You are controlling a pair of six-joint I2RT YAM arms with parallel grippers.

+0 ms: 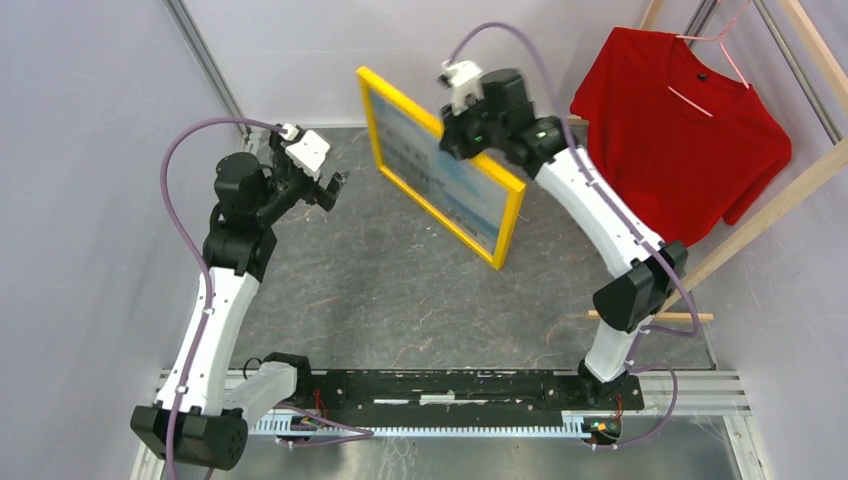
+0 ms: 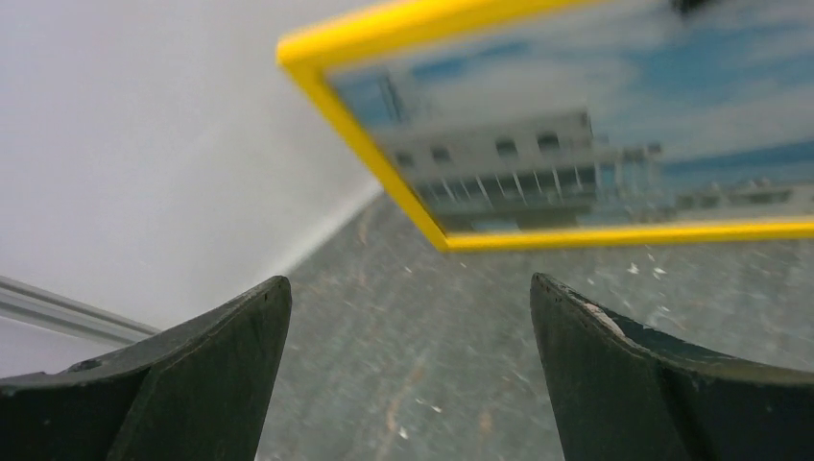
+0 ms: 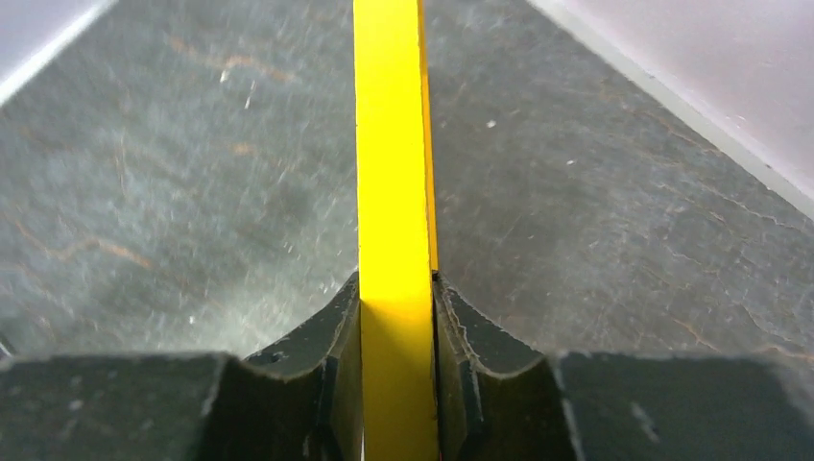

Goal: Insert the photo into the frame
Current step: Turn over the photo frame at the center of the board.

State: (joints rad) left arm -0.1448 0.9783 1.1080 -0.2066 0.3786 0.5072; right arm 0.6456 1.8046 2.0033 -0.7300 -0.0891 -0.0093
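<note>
Yellow rectangular picture frame (image 1: pixel 510 225), smooth and square-edged, is held upright over the dark grey veined tabletop (image 1: pixel 400 300), with the glossy photo of white buildings under blue sky (image 1: pixel 455 190) showing inside it. The right gripper (image 3: pixel 395 288) clamps its top rail between black fingers; the left gripper (image 2: pixel 408 317) gapes wide, apart from it.

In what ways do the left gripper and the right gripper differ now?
The left gripper is open and empty; the right gripper is shut on the frame, at its edge. The left gripper stands apart from the frame; the right gripper holds it on edge. Both have dark fingers.
</note>
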